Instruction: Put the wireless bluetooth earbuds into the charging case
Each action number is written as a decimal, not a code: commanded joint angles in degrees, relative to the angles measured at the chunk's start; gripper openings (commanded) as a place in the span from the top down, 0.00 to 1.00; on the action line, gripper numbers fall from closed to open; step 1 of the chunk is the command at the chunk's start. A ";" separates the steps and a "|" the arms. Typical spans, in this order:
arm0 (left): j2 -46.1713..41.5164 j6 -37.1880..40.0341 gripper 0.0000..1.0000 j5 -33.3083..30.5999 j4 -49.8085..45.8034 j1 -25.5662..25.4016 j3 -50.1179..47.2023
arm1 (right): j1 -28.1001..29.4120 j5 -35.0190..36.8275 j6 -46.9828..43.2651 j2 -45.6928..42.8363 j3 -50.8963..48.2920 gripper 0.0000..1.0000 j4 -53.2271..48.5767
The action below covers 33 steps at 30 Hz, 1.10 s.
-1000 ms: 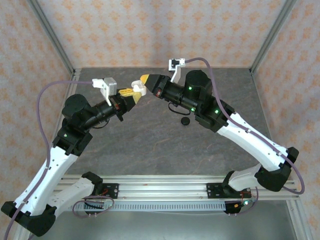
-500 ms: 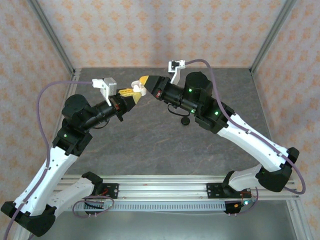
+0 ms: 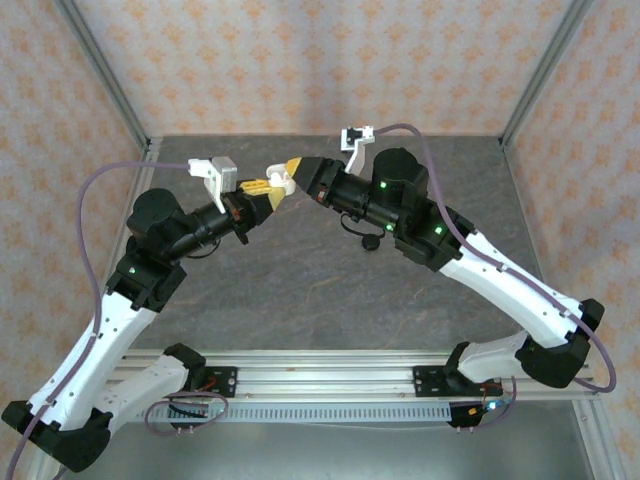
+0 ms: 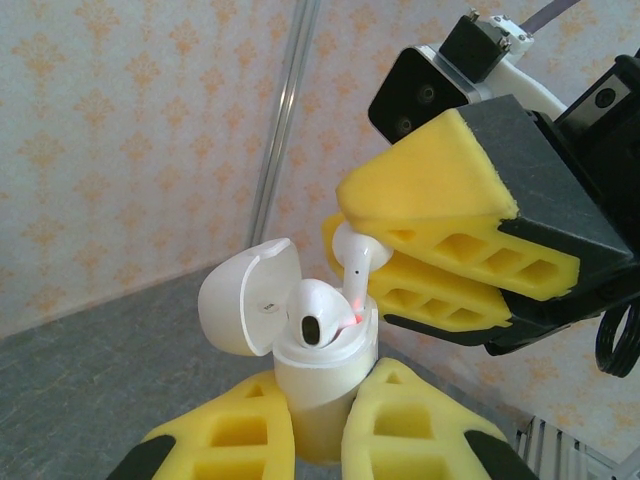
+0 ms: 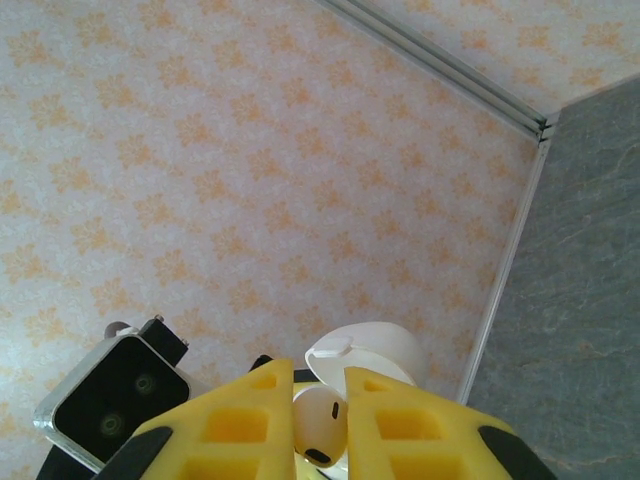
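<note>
My left gripper (image 4: pixel 320 425) is shut on the body of a white charging case (image 4: pixel 322 375), held upright with its lid (image 4: pixel 243 297) flipped open to the left. One white earbud (image 4: pixel 314 310) sits in the case, with a red glow beside it. My right gripper (image 4: pixel 348 238) comes in from the upper right, opening around a second white earbud (image 4: pixel 354 252) whose stem points down into the case's other slot. In the right wrist view that earbud (image 5: pixel 322 428) fills the gap between the yellow fingers (image 5: pixel 240 420), with the lid (image 5: pixel 368 352) behind. From above, both grippers (image 3: pixel 268 186) (image 3: pixel 292 167) meet over the table's back.
A small black round object (image 3: pixel 370 241) lies on the grey table (image 3: pixel 300 290) under the right arm. Patterned walls and metal frame posts (image 3: pixel 105 80) close in the back and sides. The left wrist camera (image 5: pixel 112 392) sits close to my right fingers.
The right gripper's tip has dipped slightly toward the case, bringing the held earbud's stem lower at the case.
</note>
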 commanded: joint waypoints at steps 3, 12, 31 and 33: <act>-0.37 0.15 1.00 -0.87 4.01 -0.40 1.26 | 0.87 -0.12 -2.29 -0.66 -0.98 0.78 -4.98; -0.58 0.10 1.00 -0.87 3.64 -0.53 1.10 | 0.84 1.99 -6.45 -0.74 3.66 0.57 -10.63; -0.70 -0.14 1.00 4.60 3.07 -0.81 0.62 | -5.10 -1.88 -10.17 0.58 13.65 0.54 -22.82; -0.67 -0.50 1.00 5.64 3.87 -1.00 0.39 | -5.61 -4.19 -9.35 1.84 14.04 0.57 -22.65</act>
